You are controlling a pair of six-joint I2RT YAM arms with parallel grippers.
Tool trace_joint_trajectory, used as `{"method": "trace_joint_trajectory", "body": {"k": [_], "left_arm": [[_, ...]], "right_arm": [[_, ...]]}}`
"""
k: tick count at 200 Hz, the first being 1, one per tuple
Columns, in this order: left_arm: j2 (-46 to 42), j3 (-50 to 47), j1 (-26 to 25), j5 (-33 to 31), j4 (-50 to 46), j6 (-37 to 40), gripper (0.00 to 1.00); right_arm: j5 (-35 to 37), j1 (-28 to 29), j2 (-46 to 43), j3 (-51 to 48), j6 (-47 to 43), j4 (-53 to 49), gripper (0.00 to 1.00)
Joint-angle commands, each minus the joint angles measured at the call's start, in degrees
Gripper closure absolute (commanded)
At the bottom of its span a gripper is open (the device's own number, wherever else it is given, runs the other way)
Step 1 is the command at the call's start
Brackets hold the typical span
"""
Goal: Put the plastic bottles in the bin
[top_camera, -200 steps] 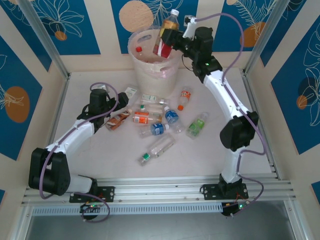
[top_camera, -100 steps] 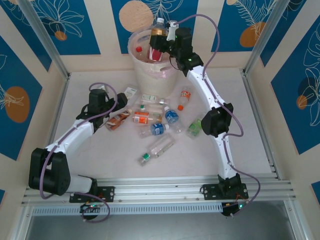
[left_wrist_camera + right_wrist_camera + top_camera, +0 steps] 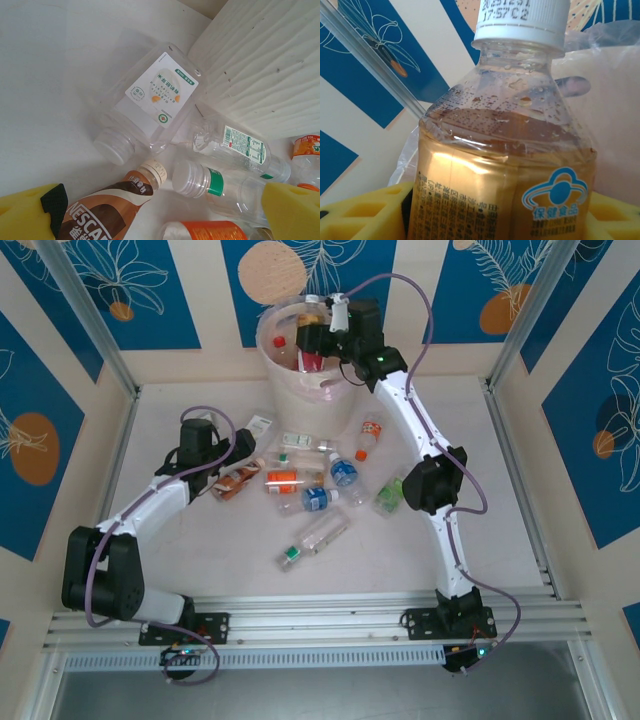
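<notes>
1. Leave the left gripper (image 3: 160, 215) where it hangs: fingers spread as wide as they go, gripping nothing, straddling the neck end of a Nescafé coffee bottle (image 3: 107, 210) that lies on the table (image 3: 480, 520) just beside a square clear bottle (image 3: 150, 95).
2. Ignore for now the other plastic bottles (image 3: 315, 498), which lie on their sides in a loose cluster between the two arms, several touching (work for later, not for this step).
3. Aim for the middle of the bin (image 3: 295, 390), standing at the far edge of the table with a red-capped bottle (image 3: 278, 340) lying inside.
4. Note the right gripper (image 3: 490, 217): yellow pads part-way apart and closed on the flanks of an amber tea bottle (image 3: 505, 150), white cap up, body roughly upright, held at the bin's mouth with its base seemingly just below the rim.
5. Hold that wrist steady and part the fingers evenly, so that neither pad drags the bottle sideways against the rim.
6. Let the bottle drop straight down, base first; avoid tilting it toward the near wall, where it looks closest.
7. Mind the crinkled plastic liner (image 3: 615, 35) behind the cap, a likely snag for a finger.
8. Lift straight up clear of the rim before swinging back toward the cluster.
</notes>
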Motion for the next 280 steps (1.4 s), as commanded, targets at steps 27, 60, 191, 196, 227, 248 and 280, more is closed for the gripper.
{"method": "trace_joint_trajectory", "body": {"k": [27,60,191,196,227,248,280], "left_arm": [[0.6,1.87,1.05,1.31,-0.48,0.49,0.0],[1.27,2.69,1.3,1.49,-1.74,1.1,0.0],[6.39,10.08,2.8,-5.04,-15.51,14.01,0.0],[6.97,10.65,2.77,-5.39,-16.45,14.6,0.0],[9.99,13.52,2.82,-7.01,-20.86,17.0,0.0],[12.82,17.11,3.4,-1.27,-24.85,22.05,0.0],[14.04,18.9,3.47,0.57,-28.24,32.43,0.0]], "right_arm": [[-7.3,0.97,-1.6,-1.71,-1.98,-0.26,0.27],[-3.81,1.74,-1.49,-1.53,-4.07,0.41,0.11],[3.05,1.85,-23.26,-22.01,-8.21,2.38,0.0],[3.32,1.84,-24.93,-24.11,-8.36,2.8,0.0],[5.88,1.95,-36.44,-39.9,-8.44,7.3,0.01],[8.84,1.96,-44.09,-51.18,-7.95,11.61,0.0],[14.02,1.2,-53.63,-65.73,-6.04,16.85,0.0]]}}
